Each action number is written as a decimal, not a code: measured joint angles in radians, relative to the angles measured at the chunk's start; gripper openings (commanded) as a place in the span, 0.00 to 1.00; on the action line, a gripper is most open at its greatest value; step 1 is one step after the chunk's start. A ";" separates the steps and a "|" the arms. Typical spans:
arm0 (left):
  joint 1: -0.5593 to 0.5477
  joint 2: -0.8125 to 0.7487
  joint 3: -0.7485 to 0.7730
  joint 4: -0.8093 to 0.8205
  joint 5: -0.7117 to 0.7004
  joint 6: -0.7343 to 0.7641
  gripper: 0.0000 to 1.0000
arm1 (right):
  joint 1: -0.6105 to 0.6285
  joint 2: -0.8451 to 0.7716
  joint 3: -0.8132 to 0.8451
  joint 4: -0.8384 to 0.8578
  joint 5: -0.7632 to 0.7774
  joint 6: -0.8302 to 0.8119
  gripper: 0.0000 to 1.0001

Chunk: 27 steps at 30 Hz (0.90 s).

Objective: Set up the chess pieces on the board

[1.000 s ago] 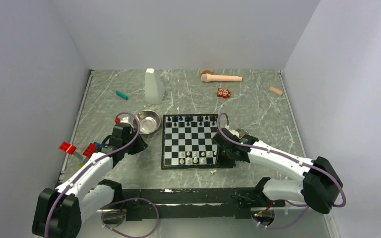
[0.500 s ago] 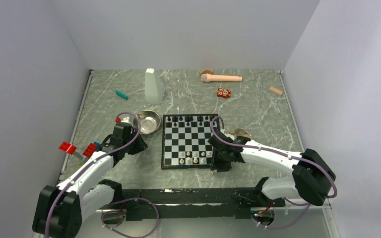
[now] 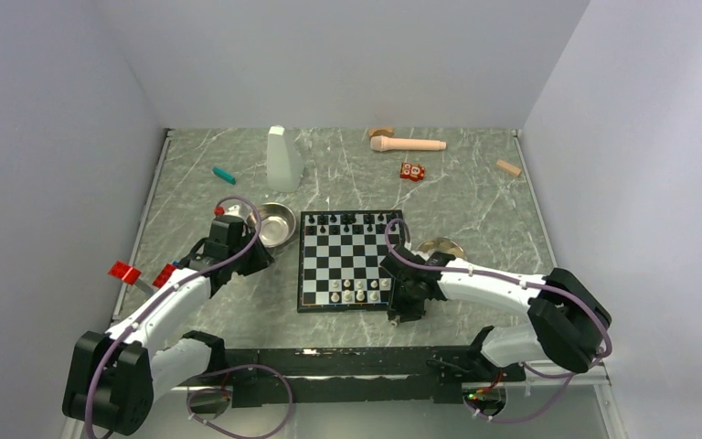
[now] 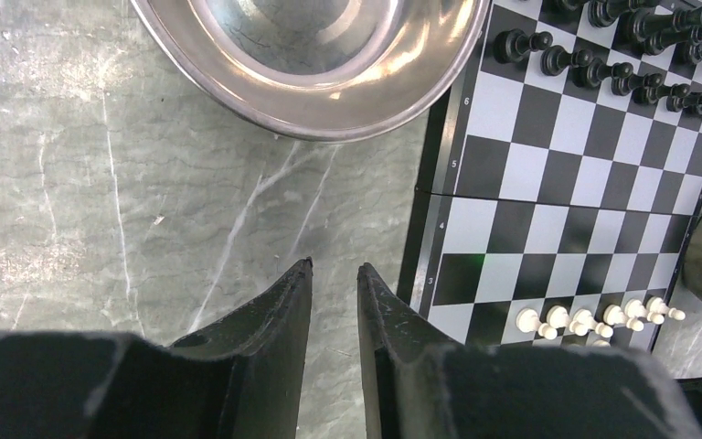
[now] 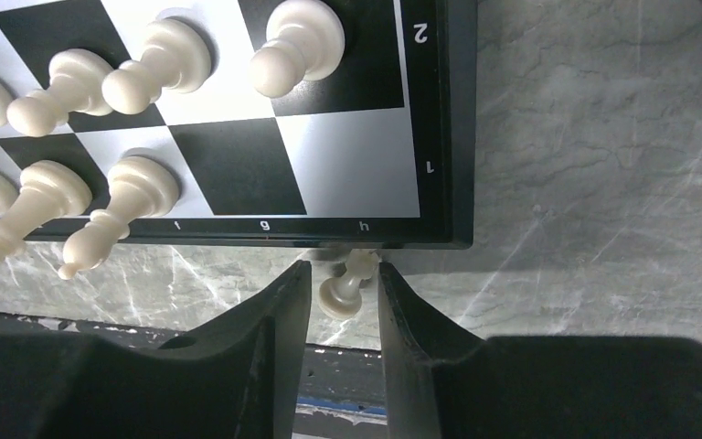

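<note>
Right end effector (image 5: 344, 267) dropped over pawn (image 5: 345, 285) (by "h"), spread | left end effector (image 4: 334, 267) spread

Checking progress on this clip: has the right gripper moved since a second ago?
Yes. The right gripper moved toward the arm bases, from over the board's right edge to off its near right corner.

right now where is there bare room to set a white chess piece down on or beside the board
The middle ranks of the black-and-white checkered chessboard are bare, between the tiny black pieces far and the cream pieces near; its near right corner squares too. Crowded: off that corner, where the right gripper straddles a fallen cream piece.
</note>
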 measured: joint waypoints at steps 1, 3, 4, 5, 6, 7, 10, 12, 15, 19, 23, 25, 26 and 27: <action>0.000 0.003 0.002 0.000 0.000 0.001 0.30 | 0.003 0.004 0.000 0.000 0.000 -0.003 0.36; 0.000 0.008 0.006 0.000 0.000 0.006 0.30 | 0.007 0.008 0.000 0.000 -0.001 -0.006 0.36; 0.000 0.010 0.007 0.000 0.001 0.008 0.30 | 0.010 0.010 0.000 -0.001 -0.001 -0.009 0.35; 0.000 0.010 0.007 0.000 0.001 0.008 0.30 | 0.013 0.011 0.000 -0.001 -0.001 -0.011 0.34; 0.000 0.010 0.007 0.000 0.001 0.008 0.31 | 0.015 0.013 0.001 -0.002 -0.001 -0.015 0.33; 0.000 0.010 0.007 0.000 0.001 0.008 0.31 | 0.018 0.014 0.002 -0.002 -0.001 -0.018 0.31; 0.000 0.010 0.007 0.000 0.001 0.008 0.30 | 0.026 0.017 0.003 -0.007 0.000 -0.027 0.24; 0.000 0.010 0.007 0.000 0.002 0.008 0.30 | 0.029 0.020 0.005 -0.011 0.000 -0.033 0.21; 0.000 0.010 0.007 0.000 0.007 0.008 0.30 | 0.029 0.021 0.006 -0.012 -0.001 -0.041 0.18; 0.000 0.009 0.007 -0.001 0.007 0.008 0.30 | 0.030 0.020 0.006 -0.010 -0.003 -0.055 0.16; 0.000 -0.003 0.007 -0.011 0.007 0.009 0.32 | 0.032 -0.002 -0.008 0.015 -0.003 -0.080 0.14; 0.000 -0.023 0.011 -0.028 0.008 0.014 0.32 | 0.032 -0.034 -0.029 0.040 -0.003 -0.102 0.14; 0.000 -0.035 0.018 -0.037 0.010 0.017 0.32 | 0.032 -0.051 -0.041 0.053 -0.003 -0.113 0.14; 0.000 -0.046 0.030 -0.049 0.016 0.023 0.32 | 0.034 -0.077 -0.060 0.074 -0.003 -0.129 0.14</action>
